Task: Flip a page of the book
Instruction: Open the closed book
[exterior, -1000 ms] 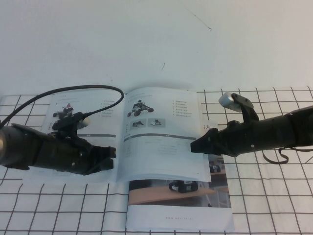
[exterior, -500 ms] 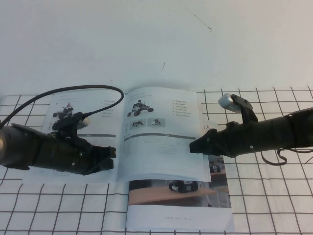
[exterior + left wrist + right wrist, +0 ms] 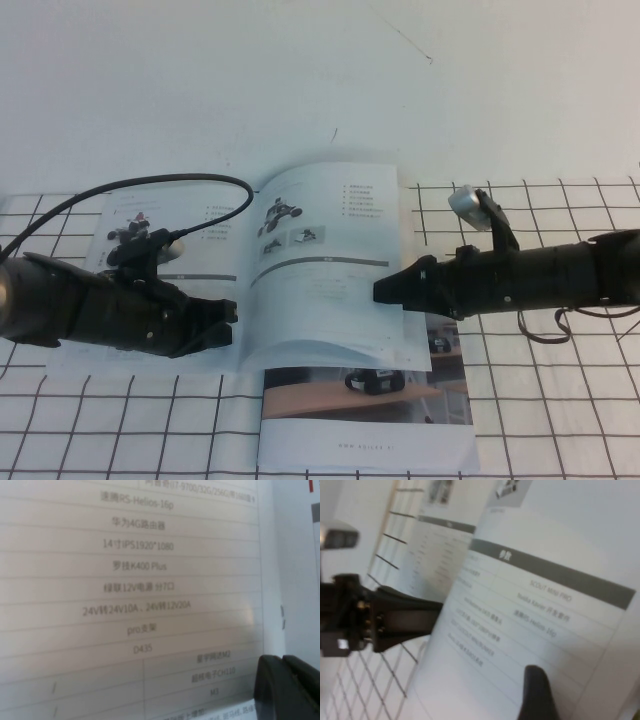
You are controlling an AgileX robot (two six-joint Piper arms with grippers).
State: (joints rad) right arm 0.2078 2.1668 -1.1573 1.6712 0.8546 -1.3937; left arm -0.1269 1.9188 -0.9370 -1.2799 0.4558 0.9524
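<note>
White counter (image 3: 300, 80), black grid lines across its near part, and the book (image 3: 180, 300) lies open at the middle with a second booklet (image 3: 365, 420), wooden-desk cover, poking out from under its near edge. The right-hand page (image 3: 320, 290) bows upward, grey bar across it; the right wrist view reads "SCOUT MINI PRO" in its table. The left wrist view catches "RS-Helios-16p", "K400 Plus", "D435" on the left leaf. Left gripper (image 3: 225, 322) rests low on that left leaf near the spine, fingers narrow, holding nothing. Right gripper (image 3: 385, 292) sits at the lifted page's right part; whether its fingers pinch the sheet, cannot tell.
</note>
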